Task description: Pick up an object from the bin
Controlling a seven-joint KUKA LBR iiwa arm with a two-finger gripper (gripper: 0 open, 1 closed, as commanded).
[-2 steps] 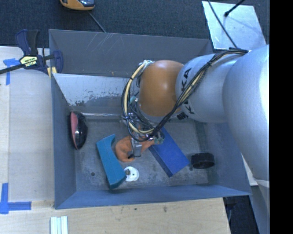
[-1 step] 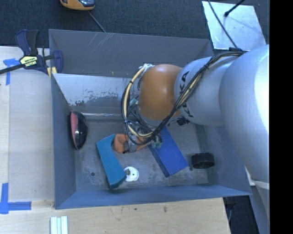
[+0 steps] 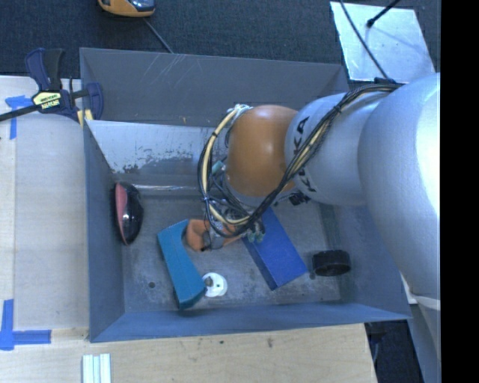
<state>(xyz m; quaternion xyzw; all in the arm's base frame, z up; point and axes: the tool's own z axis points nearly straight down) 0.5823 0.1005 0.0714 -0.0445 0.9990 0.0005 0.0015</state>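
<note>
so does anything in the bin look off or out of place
Nothing looks spilled or broken. The teal block lies aslant with a small white round piece at its lower end, and the red-and-black mouse-shaped thing seems tipped up against the left wall.

Robotics lab cell. Tells: industrial arm (image 3: 374,149) with an exposed cable loom (image 3: 206,161) at the wrist, gripper (image 3: 215,233) down in a grey sheet-metal bin (image 3: 105,247), unrelated loose bits around the jaws: teal block (image 3: 179,265) left, black wheel (image 3: 331,262) far right. Dark carpet (image 3: 224,30) beyond the bin, stand legs (image 3: 382,13) up-right of the jaws.
</note>
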